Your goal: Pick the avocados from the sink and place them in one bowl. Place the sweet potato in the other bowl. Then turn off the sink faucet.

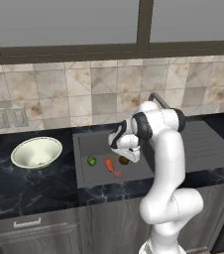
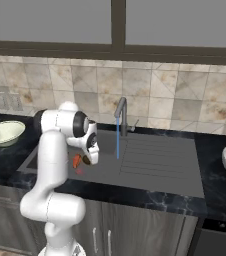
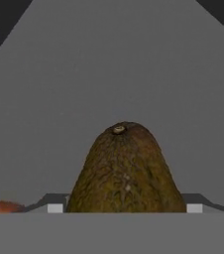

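The brown avocado (image 3: 125, 171) is being pinched between the gripper's (image 3: 125, 208) half-closed fingers on the sink (image 1: 96, 144) floor, well back from its front edge, for lifting to a bowl (image 1: 36, 152).

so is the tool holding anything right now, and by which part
The tool is closed on the dark olive-brown avocado down in the sink, gripping its broad lower end, one finger on each side; stem end points away.

Kitchen surfaces, mixed finishes
Brown avocado (image 3: 125, 171) rough, pebbly, matt; sink (image 1: 96, 177) smooth matt grey; counter (image 1: 29, 186) glossy dark marble; left bowl (image 1: 36, 152) glossy cream; wall tiles (image 1: 74, 84) mottled stone.
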